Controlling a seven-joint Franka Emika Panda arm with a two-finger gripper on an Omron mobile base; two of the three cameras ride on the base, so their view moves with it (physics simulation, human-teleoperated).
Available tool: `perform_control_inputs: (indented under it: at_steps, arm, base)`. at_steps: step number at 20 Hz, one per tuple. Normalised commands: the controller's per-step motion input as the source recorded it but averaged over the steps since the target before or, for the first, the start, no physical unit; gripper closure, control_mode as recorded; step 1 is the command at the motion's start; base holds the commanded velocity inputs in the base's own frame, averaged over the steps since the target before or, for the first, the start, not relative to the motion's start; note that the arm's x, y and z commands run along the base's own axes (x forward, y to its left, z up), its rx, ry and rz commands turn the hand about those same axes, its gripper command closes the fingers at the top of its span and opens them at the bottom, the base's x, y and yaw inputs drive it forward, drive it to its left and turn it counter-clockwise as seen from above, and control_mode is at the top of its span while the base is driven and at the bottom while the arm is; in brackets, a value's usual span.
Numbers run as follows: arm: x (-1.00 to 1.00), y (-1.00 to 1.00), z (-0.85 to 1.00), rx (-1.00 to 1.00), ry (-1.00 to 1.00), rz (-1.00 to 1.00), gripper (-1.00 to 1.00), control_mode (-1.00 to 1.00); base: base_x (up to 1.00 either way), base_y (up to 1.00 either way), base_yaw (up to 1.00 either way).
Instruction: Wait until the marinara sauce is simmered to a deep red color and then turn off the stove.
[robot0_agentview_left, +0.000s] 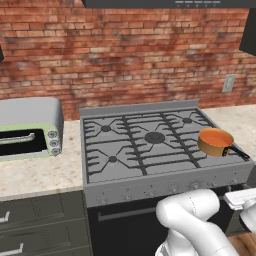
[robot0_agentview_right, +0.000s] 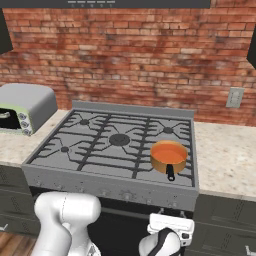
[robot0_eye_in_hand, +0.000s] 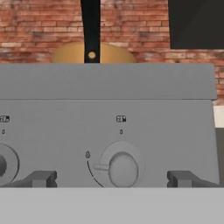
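**Claw spread before the range's right-end knob, sauce pan on the front right burner**

Left base view: wide grey steel stove (robot0_agentview_left: 150, 145), matte top, five burners under dark angular grates, a row of small round knobs along the front panel, black oven door below. On the front right burner, a small round copper-orange saucepan (robot0_agentview_left: 216, 142), smooth-walled, with a dark straight handle reaching toward the stove's right front corner. Inside it, the marinara sauce (robot0_agentview_left: 216, 136), a flat, smooth orange-red disc. Left of the stove, on the speckled beige bench (robot0_agentview_left: 40, 172), a rounded grey-and-green toaster oven (robot0_agentview_left: 29, 127), just beside the stove's left edge yet apart from it. Rough red brick wall behind; dark drawer fronts under the bench. Left and middle grates bare.

Right base view: same saucepan near the stove's right front corner, handle pointing at the front edge, sauce (robot0_agentview_right: 169, 151) glossy and even. Broad stretch of bare bench (robot0_agentview_right: 225, 155) to the right of the stove, a pale wall outlet (robot0_agentview_right: 234, 97) above it on the brick. White hand of the arm low in front of the oven door, below the right end of the knob row.

Hand view: flat grey front panel close ahead, a smooth round knob (robot0_eye_in_hand: 121, 167) with a short pointer aimed left. Claw (robot0_eye_in_hand: 112, 178) spread wide, dark blocky fingertips (robot0_eye_in_hand: 42, 178) flanking the knob on either side, not touching it. Above the panel's top edge, the pan's curved copper wall and dark handle.
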Motion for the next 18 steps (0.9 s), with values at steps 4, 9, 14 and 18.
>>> perform_control_inputs:
  at_steps: [4, 9, 14, 18]
  arm:
    - [0.09, -0.05, 0.0, 0.0, 0.0, 0.0, -1.0, -1.0]
    - [0.15, 0.0, -0.02, 0.0, 0.0, 0.0, -1.0, -1.0]
    - [0.2, 0.0, 0.0, 0.0, 0.0, 0.0, -1.0, -1.0]
    - [0.2, 0.0, 0.0, 0.0, 0.01, 0.0, -1.0, -1.0]
  base:
    - [0.0, 0.0, 0.0]
    - [0.0, 0.0, 0.0]
    - [0.0, 0.0, 0.0]
    - [0.0, 0.0, 0.0]
